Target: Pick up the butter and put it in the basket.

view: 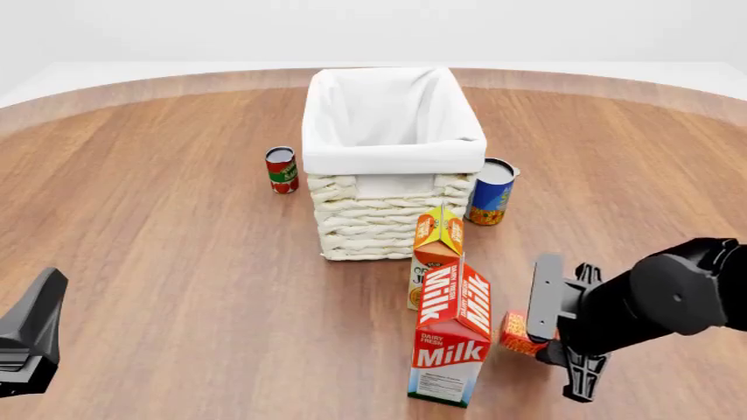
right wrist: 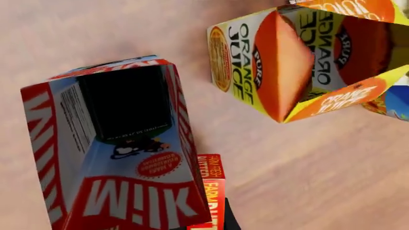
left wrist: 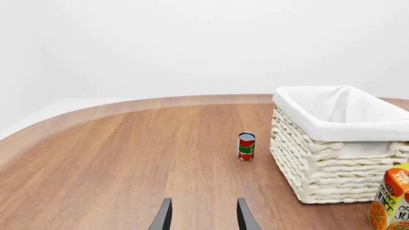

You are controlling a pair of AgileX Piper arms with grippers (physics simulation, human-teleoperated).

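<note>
At desk centre, the basket (view: 393, 149) shows only its white lining. The butter (view: 516, 333), lettered "BUTTER", lies beside the "Milk" carton (view: 453, 337). Left fingers (left wrist: 163, 215) parted, holding nothing; whether the right gripper (view: 558, 346) grips cannot be told.

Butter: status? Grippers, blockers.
Left gripper open, idle. Right gripper down at butter, jaw state unclear. Butter on table, not in basket. Milk carton tight beside butter; juice carton just behind.
</note>
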